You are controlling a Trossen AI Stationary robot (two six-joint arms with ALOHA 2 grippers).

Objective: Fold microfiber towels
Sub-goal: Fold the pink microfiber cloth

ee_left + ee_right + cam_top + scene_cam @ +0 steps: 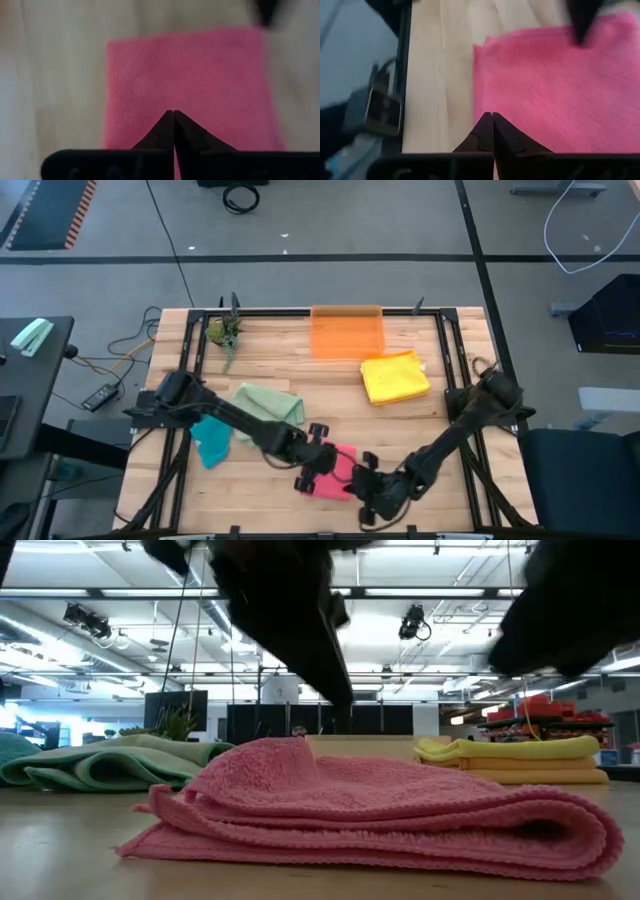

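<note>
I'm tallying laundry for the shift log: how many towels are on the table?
4. Pink towel at the front between both arms; sage green and teal on the left; yellow on the right, by the orange bin. Others may be hidden.

The high view looks straight down from well above, taking in the whole wooden table [330, 380], both arms and the surrounding floor. The low view sits at table-top level, very near the folded pink towel [380, 810], facing level across it into the room behind. Each wrist view looks down past its own arm's dark fingers, close above that same pink towel [190, 85] [555, 85]. All four views share the pink towel [335, 470]; the low view and the high view also share the yellow towel [530, 755] [395, 377].
</note>
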